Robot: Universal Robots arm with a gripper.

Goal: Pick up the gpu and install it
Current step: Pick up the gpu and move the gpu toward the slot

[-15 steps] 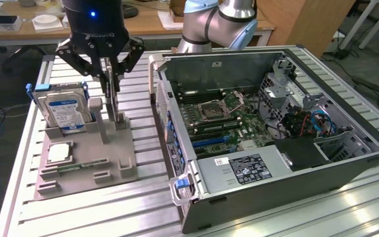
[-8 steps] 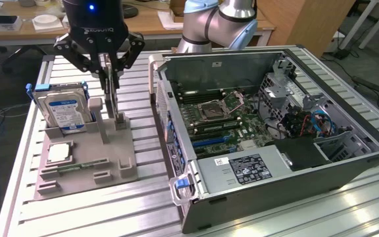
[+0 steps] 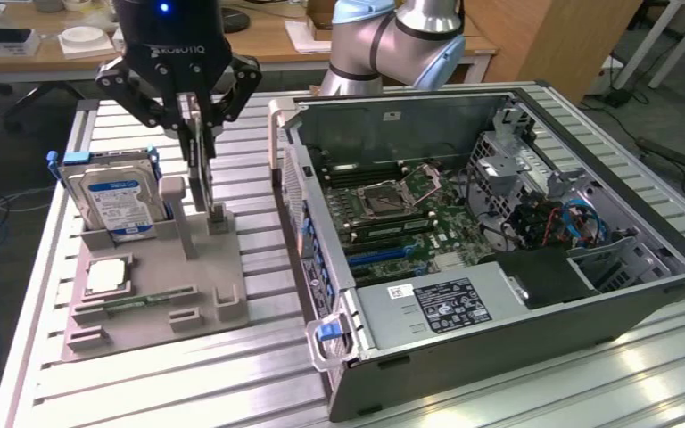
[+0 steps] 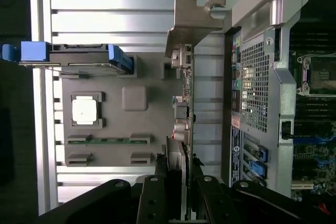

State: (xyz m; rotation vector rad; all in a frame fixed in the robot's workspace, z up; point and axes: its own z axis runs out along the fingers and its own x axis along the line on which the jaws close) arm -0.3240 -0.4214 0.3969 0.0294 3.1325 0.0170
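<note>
Clamps tool [image 3: 200, 134] on the one gpu [image 4: 186, 98], edge-up above holder [image 3: 218, 267], long axis along the one case [image 3: 402, 125], bracket [image 4: 197, 19] toward the one drive [image 3: 117, 201].

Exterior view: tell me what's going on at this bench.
The robot arm's gripper is clamped on the gpu, which is held on edge above the gray parts holder beside the hard drive. The card looks to be lifted out of its slot. The open computer case lies next to the holder with its motherboard exposed.
</note>
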